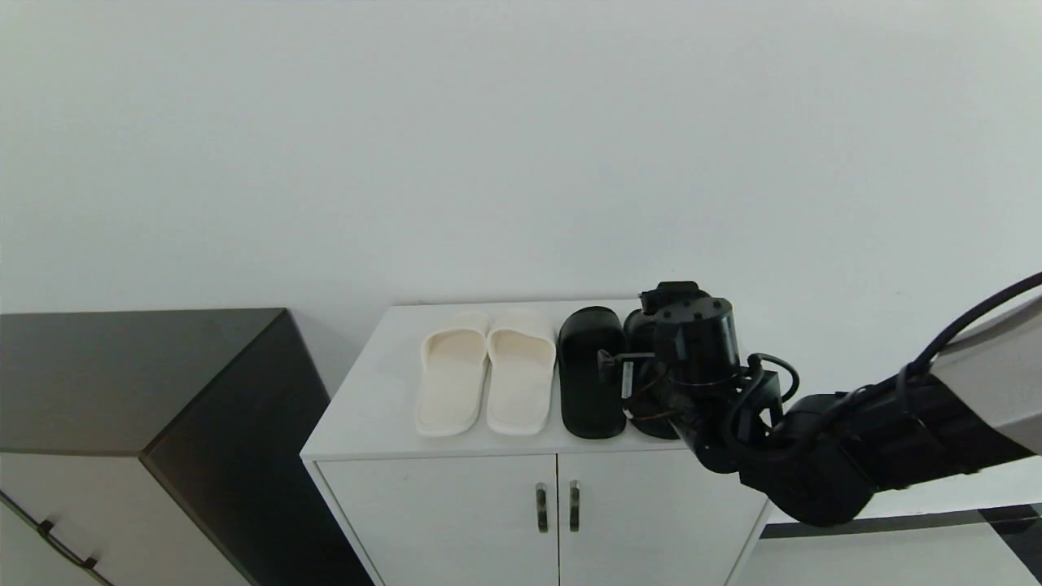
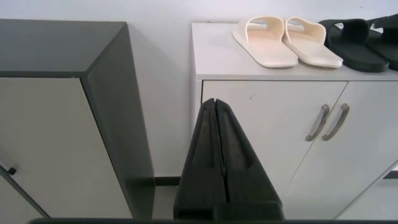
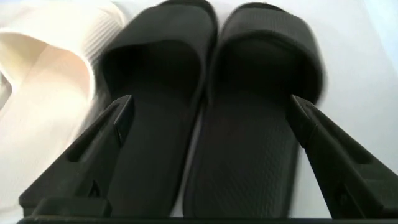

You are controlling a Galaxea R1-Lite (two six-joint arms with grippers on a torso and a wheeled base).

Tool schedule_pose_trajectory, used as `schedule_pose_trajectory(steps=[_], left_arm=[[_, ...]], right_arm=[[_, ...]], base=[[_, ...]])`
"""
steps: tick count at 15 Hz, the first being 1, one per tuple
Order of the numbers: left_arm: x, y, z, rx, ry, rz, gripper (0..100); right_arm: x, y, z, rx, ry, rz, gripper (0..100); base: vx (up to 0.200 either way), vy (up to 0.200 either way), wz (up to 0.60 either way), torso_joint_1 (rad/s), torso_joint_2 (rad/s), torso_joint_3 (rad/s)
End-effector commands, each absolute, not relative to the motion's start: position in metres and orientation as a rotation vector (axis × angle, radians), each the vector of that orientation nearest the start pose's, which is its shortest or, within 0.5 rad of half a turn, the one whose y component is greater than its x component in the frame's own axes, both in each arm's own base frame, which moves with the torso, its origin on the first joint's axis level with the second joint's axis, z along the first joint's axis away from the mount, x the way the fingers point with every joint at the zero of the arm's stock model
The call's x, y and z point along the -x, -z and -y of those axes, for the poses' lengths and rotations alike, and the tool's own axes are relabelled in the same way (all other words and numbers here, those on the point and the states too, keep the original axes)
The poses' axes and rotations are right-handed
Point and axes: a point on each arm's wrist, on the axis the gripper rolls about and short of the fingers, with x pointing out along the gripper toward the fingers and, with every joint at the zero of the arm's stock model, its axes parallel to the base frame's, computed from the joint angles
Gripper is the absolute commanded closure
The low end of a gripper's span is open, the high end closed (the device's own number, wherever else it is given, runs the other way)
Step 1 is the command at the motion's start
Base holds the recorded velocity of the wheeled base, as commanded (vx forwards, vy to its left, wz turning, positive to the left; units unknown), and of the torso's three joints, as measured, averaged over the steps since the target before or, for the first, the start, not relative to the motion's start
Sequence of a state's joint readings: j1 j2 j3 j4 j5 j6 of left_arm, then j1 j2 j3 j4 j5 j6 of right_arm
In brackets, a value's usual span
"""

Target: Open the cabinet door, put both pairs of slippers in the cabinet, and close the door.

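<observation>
Right claw (image 3: 210, 102), spread wide, hovers over the matte black slippers (image 1: 590, 374) with textured footbeds, beside rounded cream slippers (image 1: 484, 370) atop the white cabinet (image 1: 370, 407), its doors closed. Left claw (image 2: 216, 106) is pressed together.

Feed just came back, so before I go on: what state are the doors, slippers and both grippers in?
Cabinet doors: both shut.
Cream slippers: side by side on the cabinet top, untouched.
Black slippers: side by side on the cabinet top, not gripped.
Right gripper: open, over the black slippers.
Left gripper: shut, empty.
</observation>
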State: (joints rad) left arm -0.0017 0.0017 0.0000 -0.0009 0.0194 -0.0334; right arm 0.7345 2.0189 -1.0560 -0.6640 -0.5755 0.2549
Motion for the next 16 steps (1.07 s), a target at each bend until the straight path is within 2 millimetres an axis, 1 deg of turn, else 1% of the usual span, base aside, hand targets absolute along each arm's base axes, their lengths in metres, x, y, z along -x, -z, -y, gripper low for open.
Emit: schedule_pose_trajectory(steps=[1, 3, 5, 7, 12, 13, 15, 16], left_arm=[[0.023, -0.076, 0.0, 0.034, -0.018, 0.0, 100], [0.023, -0.076, 0.0, 0.034, -0.018, 0.0, 100], [0.023, -0.076, 0.0, 0.034, -0.018, 0.0, 100], [0.023, -0.076, 0.0, 0.034, -0.018, 0.0, 100], [0.023, -0.076, 0.0, 0.035, -0.018, 0.0, 100], [0.023, -0.076, 0.0, 0.035, -0.018, 0.0, 100], [0.023, -0.076, 0.0, 0.035, -0.018, 0.0, 100], [0.023, -0.076, -0.001, 0.035, -0.02, 0.0, 100]], right_arm=[[-0.317, -0.128, -0.26, -0.057, -0.121, -0.258, 0], [-0.331, -0.122, -0.267, -0.054, -0.115, -0.252, 0], [-0.346, -0.113, -0.266, -0.047, -0.091, -0.252, 0], [-0.358, -0.115, -0.266, -0.058, -0.079, -0.233, 0], [-0.372, -0.115, -0.267, -0.06, -0.063, -0.221, 0], [-0.374, -0.114, -0.268, -0.056, -0.063, -0.219, 100], [-0.375, -0.114, -0.269, -0.055, -0.062, -0.217, 100], [-0.376, -0.111, -0.269, -0.051, -0.062, -0.223, 100]], base=[[0.0, 0.0, 0.0, 0.0, 0.0, 0.0], [0.0, 0.0, 0.0, 0.0, 0.0, 0.0], [0.0, 0.0, 0.0, 0.0, 0.0, 0.0], [0.0, 0.0, 0.0, 0.0, 0.0, 0.0], [0.0, 0.0, 0.0, 0.0, 0.0, 0.0], [0.0, 0.0, 0.0, 0.0, 0.0, 0.0], [0.0, 0.0, 0.0, 0.0, 0.0, 0.0], [0.0, 0.0, 0.0, 0.0, 0.0, 0.0]])
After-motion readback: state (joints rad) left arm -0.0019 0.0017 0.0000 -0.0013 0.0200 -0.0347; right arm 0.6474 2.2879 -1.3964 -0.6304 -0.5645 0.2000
